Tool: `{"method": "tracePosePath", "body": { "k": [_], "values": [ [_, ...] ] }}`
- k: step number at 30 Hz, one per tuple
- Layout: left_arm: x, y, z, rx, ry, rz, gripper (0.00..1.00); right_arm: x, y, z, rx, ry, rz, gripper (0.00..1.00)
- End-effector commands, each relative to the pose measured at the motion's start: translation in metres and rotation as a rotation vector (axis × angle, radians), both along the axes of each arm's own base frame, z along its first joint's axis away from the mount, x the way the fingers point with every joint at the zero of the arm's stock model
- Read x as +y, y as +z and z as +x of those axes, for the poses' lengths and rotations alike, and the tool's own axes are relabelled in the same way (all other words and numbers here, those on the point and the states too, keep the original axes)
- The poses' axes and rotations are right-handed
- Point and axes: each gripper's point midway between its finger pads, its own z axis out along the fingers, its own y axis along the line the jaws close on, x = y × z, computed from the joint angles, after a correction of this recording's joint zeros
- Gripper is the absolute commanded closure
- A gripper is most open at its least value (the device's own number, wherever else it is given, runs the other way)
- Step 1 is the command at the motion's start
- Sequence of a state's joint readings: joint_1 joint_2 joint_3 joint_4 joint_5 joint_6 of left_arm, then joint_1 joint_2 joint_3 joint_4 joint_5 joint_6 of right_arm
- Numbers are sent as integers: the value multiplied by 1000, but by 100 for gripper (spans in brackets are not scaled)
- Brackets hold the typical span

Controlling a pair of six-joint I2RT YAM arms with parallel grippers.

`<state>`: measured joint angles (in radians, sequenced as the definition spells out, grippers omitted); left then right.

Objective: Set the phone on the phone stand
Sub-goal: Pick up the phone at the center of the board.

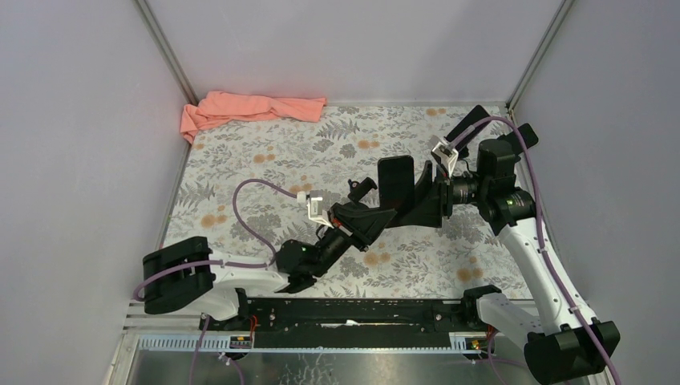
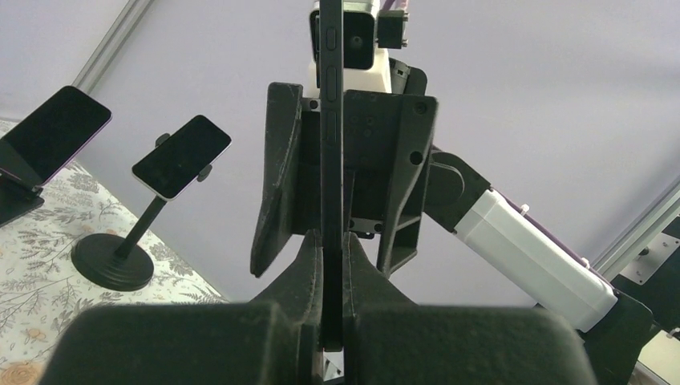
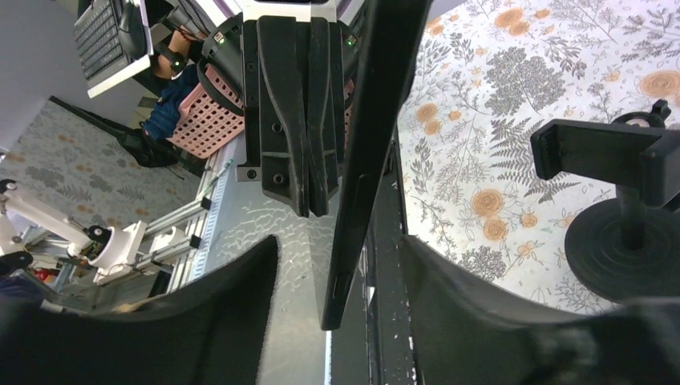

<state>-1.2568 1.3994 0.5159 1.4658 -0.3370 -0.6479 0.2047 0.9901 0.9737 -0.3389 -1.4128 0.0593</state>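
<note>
The black phone (image 1: 396, 178) stands on edge above the floral mat. My left gripper (image 1: 391, 213) is shut on its lower end; in the left wrist view the phone (image 2: 331, 144) is edge-on, pinched between my fingers (image 2: 305, 265). My right gripper (image 1: 422, 198) is open, with one finger on each side of the phone's upper part and a gap on both sides. In the right wrist view the phone (image 3: 377, 120) hangs between those spread fingers (image 3: 240, 305). The black phone stand (image 1: 361, 191) has a round base and stands just left of the phone; it also shows in the right wrist view (image 3: 629, 241).
An orange cloth (image 1: 248, 108) lies at the back left of the floral mat (image 1: 265, 160). Grey walls close in three sides. A black rail (image 1: 361, 309) runs along the near edge. A second dark slab on a low base (image 2: 44, 132) shows at the left wrist view's left edge.
</note>
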Motion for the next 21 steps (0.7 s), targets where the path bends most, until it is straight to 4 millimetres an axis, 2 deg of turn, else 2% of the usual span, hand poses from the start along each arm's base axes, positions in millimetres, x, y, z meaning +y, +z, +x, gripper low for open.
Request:
{"method": "tracePosePath", "body": {
  "k": [1, 6, 10, 12, 18, 21],
  "values": [
    [14, 46, -2, -73, 18, -151, 100, 4, 11, -2, 11, 12, 21, 42],
    [12, 44, -2, -63, -2, -156, 100, 4, 12, -4, 10, 26, 28, 76],
    [15, 42, -2, -55, -6, -156, 96, 3, 13, -7, 6, 42, 35, 91],
    [19, 40, 0, -45, -5, -157, 84, 3, 13, -8, 4, 51, 39, 96],
    [32, 24, 3, -1, -58, -119, 39, 0, 11, -18, -31, 123, 64, 100],
    [38, 22, 4, 11, -135, -66, 26, 0, 7, -20, -39, 128, 67, 100]
  ]
}}
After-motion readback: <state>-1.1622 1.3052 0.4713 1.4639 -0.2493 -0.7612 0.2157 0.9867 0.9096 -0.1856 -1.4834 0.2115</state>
